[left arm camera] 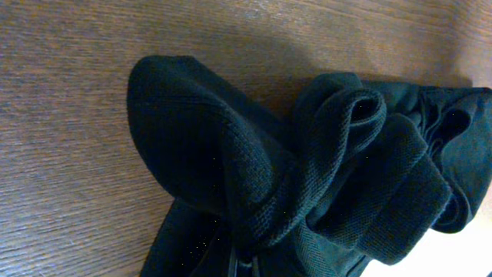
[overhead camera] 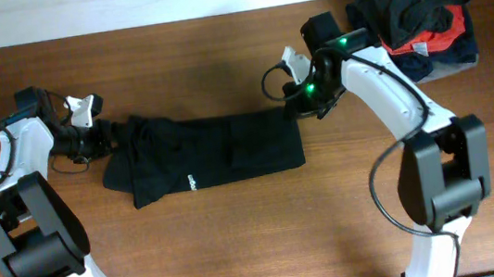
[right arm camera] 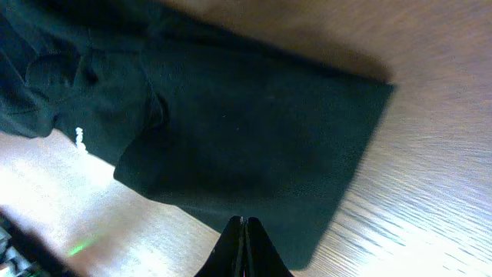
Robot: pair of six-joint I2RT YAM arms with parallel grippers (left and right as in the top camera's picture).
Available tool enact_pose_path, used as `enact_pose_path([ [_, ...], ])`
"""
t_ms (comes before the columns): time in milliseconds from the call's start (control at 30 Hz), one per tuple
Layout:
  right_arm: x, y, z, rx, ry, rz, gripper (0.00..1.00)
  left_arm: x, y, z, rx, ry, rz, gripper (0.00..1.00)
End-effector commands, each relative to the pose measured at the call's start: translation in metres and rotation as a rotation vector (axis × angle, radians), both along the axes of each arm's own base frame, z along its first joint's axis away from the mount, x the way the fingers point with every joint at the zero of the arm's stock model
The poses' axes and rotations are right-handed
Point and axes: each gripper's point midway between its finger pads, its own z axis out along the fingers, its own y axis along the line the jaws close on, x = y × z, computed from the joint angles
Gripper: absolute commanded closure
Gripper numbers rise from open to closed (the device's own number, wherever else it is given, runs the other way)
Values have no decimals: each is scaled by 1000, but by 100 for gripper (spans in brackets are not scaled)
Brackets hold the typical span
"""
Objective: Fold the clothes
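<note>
Overhead, the left gripper [overhead camera: 102, 136] is closed on the near end of a black garment [overhead camera: 211, 152], and the cloth is gathered into a tight bunch right at its fingers. In the left wrist view that bunch fills the frame: thick knit folds and rolled loops all draw down toward the bottom edge, where the jaws are mostly buried in fabric and show only a thin seam between them. Beyond the bunch, the garment flattens into a long dark band running away from this hand across the wooden table [overhead camera: 240, 242].

The right gripper [overhead camera: 295, 105] sits at the opposite end, over the far upper corner of the band. In the right wrist view its fingertips [right arm camera: 234, 248] are pressed together with no gap, empty above the garment. The cloth spreads smooth and flat ahead of them, with one squared corner off to the side. A small white logo [overhead camera: 192, 181] lies farther out, near the lower edge of the band.

Behind the right arm, well apart from the spread garment, a heap of clothes [overhead camera: 419, 7] in black, red and dark blue sits at the table's corner.
</note>
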Motion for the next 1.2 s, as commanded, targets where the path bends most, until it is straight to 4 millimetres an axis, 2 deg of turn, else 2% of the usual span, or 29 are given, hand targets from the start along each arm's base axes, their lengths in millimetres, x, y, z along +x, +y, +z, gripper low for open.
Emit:
enact_pose_path([
  [0,-8,16,-15,87,76,49,96,11,3,25,13,-58,9,99],
  [200,-14,13,-45,68,149,48,96,19,6,47,19,-77,9,100],
  [400,-16,2,-76,9,210,29,96,28,4,83,12,-104,9,99],
  [500,-18,-2,-91,2,244,19,96,31,-18,98,-28,-126,-32,100],
  [633,-21,-4,-105,-4,278,16,96,31,-59,100,-38,-125,-115,99],
  [700,-22,-4,-106,-5,281,16,96,30,-86,98,-13,-125,-181,99],
  [767,-20,-5,-103,2,276,11,96,32,-96,93,46,-126,-203,100],
  [867,-16,-11,-94,33,273,-12,96,38,-93,85,149,-108,-163,100],
  [1000,-10,-18,-77,121,267,-35,96,40,-93,88,152,-112,-145,100],
  [1167,-5,-20,-40,284,231,-38,96,50,-93,108,152,-164,-132,99],
])
